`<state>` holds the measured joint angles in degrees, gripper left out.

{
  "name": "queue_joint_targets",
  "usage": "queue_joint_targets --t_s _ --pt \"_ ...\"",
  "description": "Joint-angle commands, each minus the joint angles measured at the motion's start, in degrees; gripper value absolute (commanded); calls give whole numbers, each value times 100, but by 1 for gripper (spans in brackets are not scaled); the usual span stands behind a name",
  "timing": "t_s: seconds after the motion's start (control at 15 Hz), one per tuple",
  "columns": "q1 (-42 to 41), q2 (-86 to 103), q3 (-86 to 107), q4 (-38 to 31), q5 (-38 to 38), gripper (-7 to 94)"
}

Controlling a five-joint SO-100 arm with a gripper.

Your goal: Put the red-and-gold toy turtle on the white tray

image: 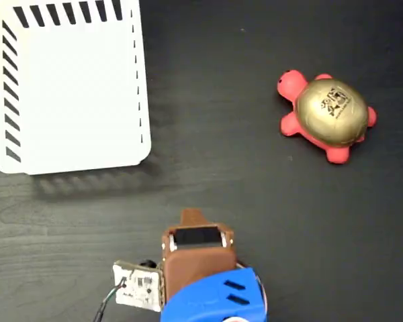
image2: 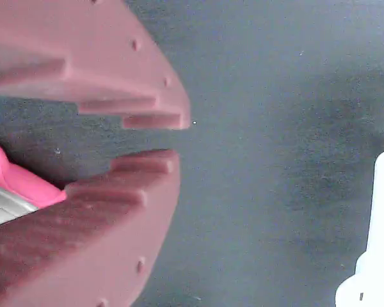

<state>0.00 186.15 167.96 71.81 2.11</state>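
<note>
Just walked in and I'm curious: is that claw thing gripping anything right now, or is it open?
Gripper: jaws slightly open with a narrow gap between the tips, holding nothing. The red-and-gold squishy toy turtle lies apart on the dark table.

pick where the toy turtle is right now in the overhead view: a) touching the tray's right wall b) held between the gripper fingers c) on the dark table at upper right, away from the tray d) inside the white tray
c: in the fixed view the red-and-gold toy turtle lies on the dark table at upper right, well apart from the white tray at upper left, and the gripper at the bottom holds nothing.
</note>
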Motion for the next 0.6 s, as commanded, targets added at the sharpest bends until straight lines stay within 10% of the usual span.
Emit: queue_joint_targets --t_s 0.0,0.53 --pt "-44 9 -35 70 18 0" --pt "-264 -1222 -246 -712 -70 0"
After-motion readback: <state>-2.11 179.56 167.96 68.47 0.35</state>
